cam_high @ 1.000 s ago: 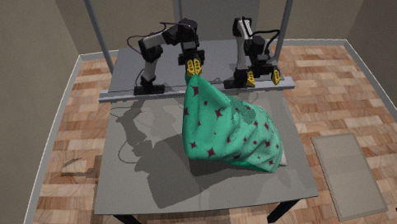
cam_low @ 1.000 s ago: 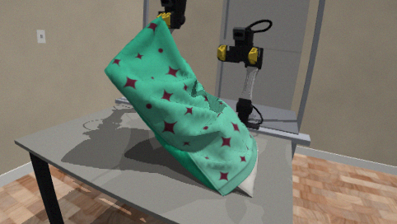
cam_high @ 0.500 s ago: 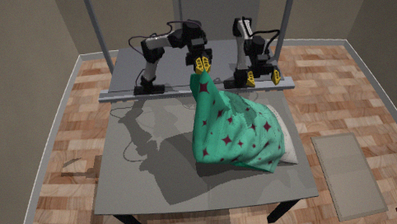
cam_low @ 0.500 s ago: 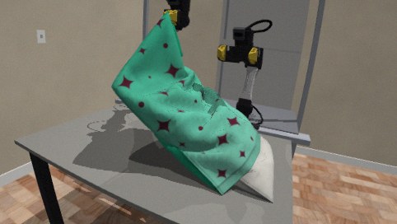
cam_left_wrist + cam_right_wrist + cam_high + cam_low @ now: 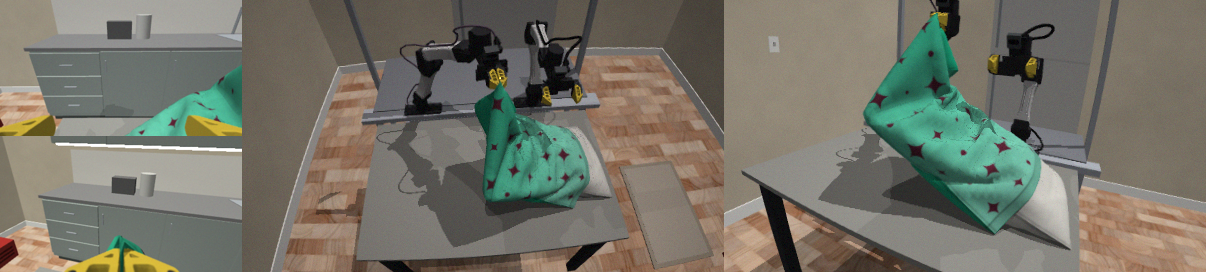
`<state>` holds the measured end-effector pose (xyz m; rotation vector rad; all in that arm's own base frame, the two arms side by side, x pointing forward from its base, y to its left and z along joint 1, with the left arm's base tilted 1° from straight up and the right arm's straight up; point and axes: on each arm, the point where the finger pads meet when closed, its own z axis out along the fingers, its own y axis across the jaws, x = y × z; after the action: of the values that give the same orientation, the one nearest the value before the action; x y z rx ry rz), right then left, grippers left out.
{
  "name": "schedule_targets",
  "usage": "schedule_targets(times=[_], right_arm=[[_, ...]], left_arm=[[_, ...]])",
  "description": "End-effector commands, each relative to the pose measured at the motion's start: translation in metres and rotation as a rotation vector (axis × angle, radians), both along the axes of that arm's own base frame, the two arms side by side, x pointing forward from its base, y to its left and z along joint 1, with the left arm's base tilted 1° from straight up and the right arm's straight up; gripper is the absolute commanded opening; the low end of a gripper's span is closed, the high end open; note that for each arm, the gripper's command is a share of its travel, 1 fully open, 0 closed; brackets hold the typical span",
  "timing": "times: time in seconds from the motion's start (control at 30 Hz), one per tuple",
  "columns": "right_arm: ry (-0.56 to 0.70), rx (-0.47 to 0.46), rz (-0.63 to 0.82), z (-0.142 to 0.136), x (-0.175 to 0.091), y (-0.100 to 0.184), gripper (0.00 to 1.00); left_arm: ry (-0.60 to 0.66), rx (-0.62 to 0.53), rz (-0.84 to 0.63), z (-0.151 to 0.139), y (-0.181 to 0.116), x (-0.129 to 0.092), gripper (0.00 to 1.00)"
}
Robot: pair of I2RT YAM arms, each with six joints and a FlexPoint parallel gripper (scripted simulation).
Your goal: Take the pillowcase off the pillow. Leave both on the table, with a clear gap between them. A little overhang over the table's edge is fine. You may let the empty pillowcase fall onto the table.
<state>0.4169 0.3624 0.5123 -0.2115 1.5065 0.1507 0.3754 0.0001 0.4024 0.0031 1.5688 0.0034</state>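
The green pillowcase with dark red stars covers most of the pillow and rises as a narrow peak to my right gripper. The white pillow sticks out of its open end, with a corner low near the table's edge. My right gripper is shut on the pillowcase's closed-end part, high above the table. My left gripper is open and empty, behind and above the pillow. The rest of the pillow is hidden inside the cloth.
The grey table reaches out in front of the arm rail. Upright frame posts stand behind. A flat mat lies on the floor beside the table. The wrist views show a kitchen counter beyond.
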Motion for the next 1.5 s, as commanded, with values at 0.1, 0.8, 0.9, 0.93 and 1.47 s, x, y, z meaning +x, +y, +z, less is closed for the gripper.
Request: schedule_targets(times=[0.1, 0.8, 0.9, 0.93, 1.47], right_arm=[[-0.04, 0.089, -0.051, 0.017, -0.003, -0.033, 0.0], [-0.008, 0.087, -0.131, -0.023, -0.009, -0.078, 0.0], [-0.002, 0.098, -0.149, -0.03, -0.011, -0.087, 0.0], [-0.001, 0.104, -0.159, -0.032, -0.012, -0.091, 0.0], [-0.019, 0.12, -0.147, -0.028, -0.025, -0.103, 0.0]], left_arm=[[-0.036, -0.007, -0.018, 0.018, -0.004, -0.002, 1.0], [-0.036, -0.007, -0.018, 0.018, -0.004, -0.002, 1.0], [-0.036, -0.007, -0.018, 0.018, -0.004, -0.002, 1.0], [-0.036, -0.007, -0.018, 0.018, -0.004, -0.002, 1.0], [-0.036, -0.007, -0.018, 0.018, -0.004, -0.002, 1.0]])
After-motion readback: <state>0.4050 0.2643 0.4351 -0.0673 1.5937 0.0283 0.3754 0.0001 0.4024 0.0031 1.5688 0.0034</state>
